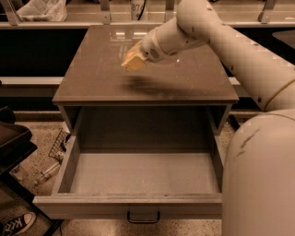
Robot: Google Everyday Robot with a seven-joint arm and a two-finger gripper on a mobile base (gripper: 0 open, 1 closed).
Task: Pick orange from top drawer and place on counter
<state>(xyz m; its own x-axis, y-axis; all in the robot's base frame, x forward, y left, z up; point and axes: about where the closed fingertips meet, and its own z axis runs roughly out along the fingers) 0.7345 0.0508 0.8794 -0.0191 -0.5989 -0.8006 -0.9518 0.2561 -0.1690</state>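
My gripper (pixel 131 62) hangs a little above the counter (pixel 92 78), over its middle, and casts a shadow on the slab below it. It is shut on the orange (pixel 134 56), of which only a small orange-yellow patch shows between the cream fingers. The top drawer (pixel 138 206) is pulled fully out below the counter. Its inside is bare, and its small dark handle (pixel 143 216) shows on the front panel. My arm reaches in from the upper right.
My own pale body (pixel 260 175) fills the lower right, next to the drawer's right side. A dark cart (pixel 14 138) and a sneaker (pixel 14 225) are at the lower left. A shelf rail with a plastic bag (pixel 41 9) runs behind the counter.
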